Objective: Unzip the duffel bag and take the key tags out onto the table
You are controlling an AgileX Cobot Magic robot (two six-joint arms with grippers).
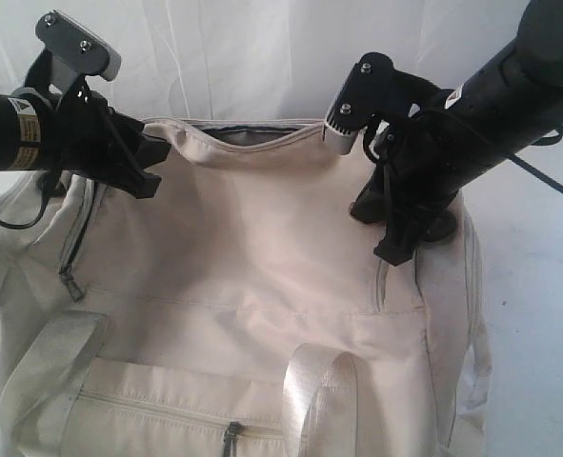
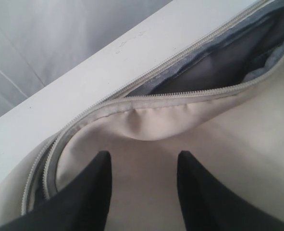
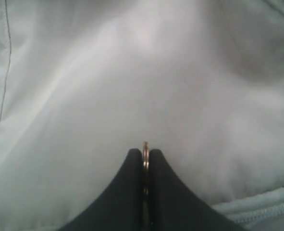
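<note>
The cream duffel bag (image 1: 252, 248) fills the table (image 1: 538, 314). Its top zipper gapes along the far edge, showing dark grey lining (image 1: 252, 133) (image 2: 228, 62). My left gripper (image 1: 152, 162) (image 2: 142, 161) is open just above the bag's cloth (image 2: 218, 154), close to the left end of that opening, with nothing between its fingers. My right gripper (image 1: 405, 243) (image 3: 145, 151) is shut on a thin metal zipper pull (image 3: 145, 146) at the bag's right side, pressed against pale fabric (image 3: 132, 72). The key tags are out of view.
A second zipper with a grey pull (image 1: 71, 283) runs down the bag's left end. The front pocket zipper (image 1: 231, 436) and a webbing handle (image 1: 321, 400) lie nearest the camera. A white cloth backdrop (image 1: 262, 57) hangs behind. Bare tabletop (image 2: 84, 91) lies beyond the bag.
</note>
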